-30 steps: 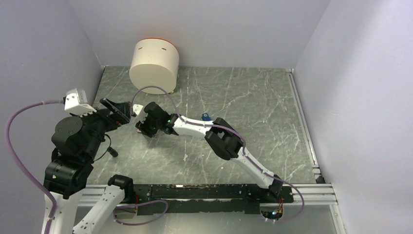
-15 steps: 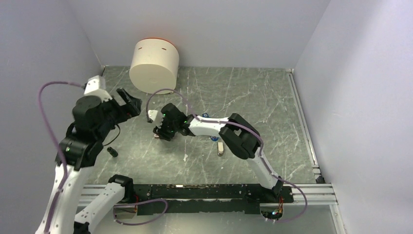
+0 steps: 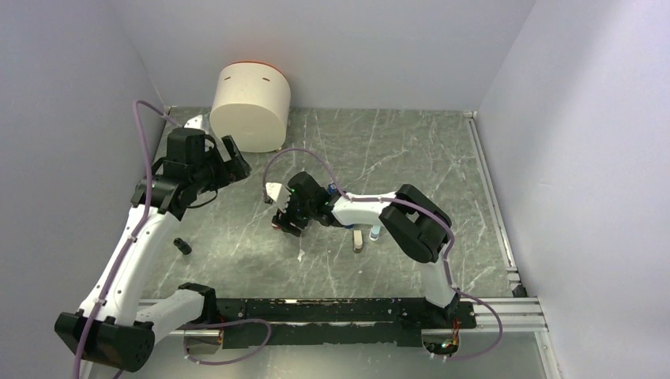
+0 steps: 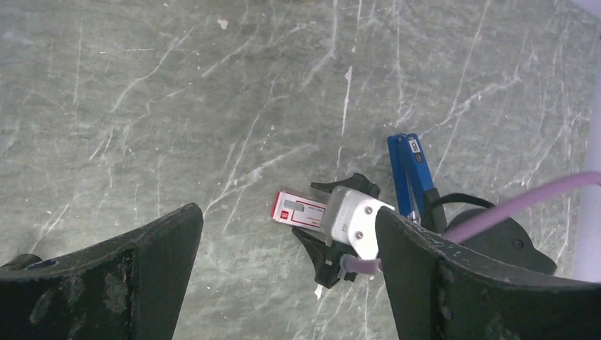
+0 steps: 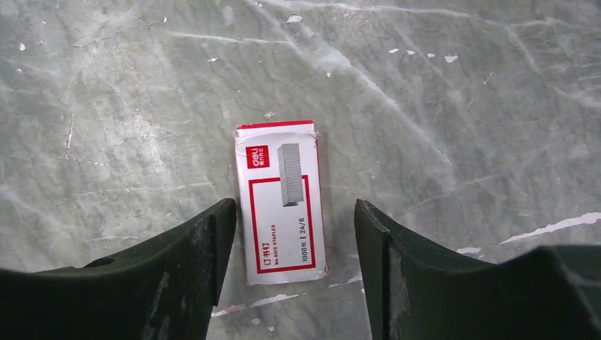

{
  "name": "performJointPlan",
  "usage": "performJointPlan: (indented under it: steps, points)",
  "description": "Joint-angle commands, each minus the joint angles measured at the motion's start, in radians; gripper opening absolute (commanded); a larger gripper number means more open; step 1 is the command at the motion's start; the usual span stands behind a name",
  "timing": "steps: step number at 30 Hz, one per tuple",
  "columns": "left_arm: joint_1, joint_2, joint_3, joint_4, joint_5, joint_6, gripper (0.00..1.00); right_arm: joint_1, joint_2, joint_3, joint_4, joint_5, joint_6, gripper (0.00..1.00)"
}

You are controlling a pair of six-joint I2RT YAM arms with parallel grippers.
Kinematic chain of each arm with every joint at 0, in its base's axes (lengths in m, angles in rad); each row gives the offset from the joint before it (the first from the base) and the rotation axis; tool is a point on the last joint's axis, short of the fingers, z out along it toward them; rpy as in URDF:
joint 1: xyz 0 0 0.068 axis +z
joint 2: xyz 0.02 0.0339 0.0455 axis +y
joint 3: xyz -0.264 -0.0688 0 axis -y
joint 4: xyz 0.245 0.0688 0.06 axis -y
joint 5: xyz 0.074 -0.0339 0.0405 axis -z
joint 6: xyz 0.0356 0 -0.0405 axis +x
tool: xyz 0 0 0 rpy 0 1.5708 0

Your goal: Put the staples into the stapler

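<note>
Staples box (image 5: 283,202): probably light, stiff; pinch long sides. Right end effector (image 5: 290,209) open astride it; left end effector (image 4: 289,214) open.

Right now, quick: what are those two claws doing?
Left gripper: open, holding nothing.
Right gripper: open, straddling the staples, not gripping them.

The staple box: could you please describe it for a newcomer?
On the marble table, find the right arm's tool. The staple box lies flat between its open fingers: red-edged with a white label, unlike the blue stapler nearby.
</note>
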Motion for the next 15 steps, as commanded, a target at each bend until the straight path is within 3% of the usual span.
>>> performJointPlan:
  steps: [1,4,10,13,15]
  points:
    - [0.052,0.017,0.007,0.048,0.017,-0.015,0.93,-0.011,0.032,-0.046,-0.062,0.004,-0.045,0.67]
    - [0.094,0.019,-0.004,0.07,0.043,-0.025,0.85,-0.021,0.03,-0.05,-0.051,-0.019,-0.045,0.68]
    - [0.175,0.043,-0.118,0.123,0.172,-0.042,0.67,-0.029,0.011,-0.108,0.028,-0.047,-0.084,0.58]
    - [0.189,0.093,-0.207,0.2,0.326,-0.051,0.66,-0.03,-0.002,-0.14,0.083,-0.039,-0.094,0.53]
    - [0.19,0.138,-0.257,0.252,0.431,-0.056,0.74,-0.03,0.005,-0.135,0.095,-0.038,-0.091,0.5]
